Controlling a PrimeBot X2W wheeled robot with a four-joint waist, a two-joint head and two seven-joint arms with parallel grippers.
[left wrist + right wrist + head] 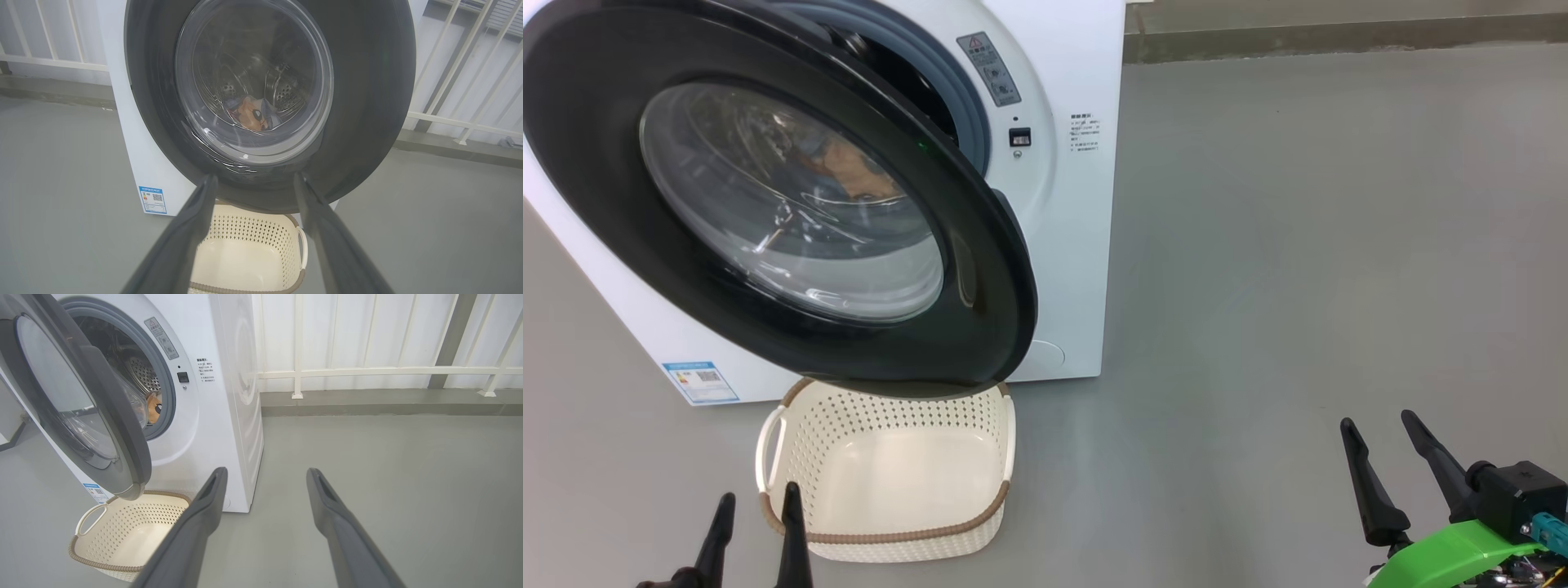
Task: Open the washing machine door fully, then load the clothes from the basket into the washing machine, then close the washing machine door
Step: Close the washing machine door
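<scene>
Head view: the washing machine door (768,212) hangs part-open above the emptied basket (907,536). The left gripper (759,492) and right gripper (1377,419) sit low, fingers apart, nothing held.

Left wrist view: the clothes (251,116) lie in the drum (282,90), seen through the door glass — loading appears complete.

Right wrist view: a wide gap stands between the door and the washing machine (212,428). Recommended — press flat near the door's free edge, steadily, until it seats.
</scene>
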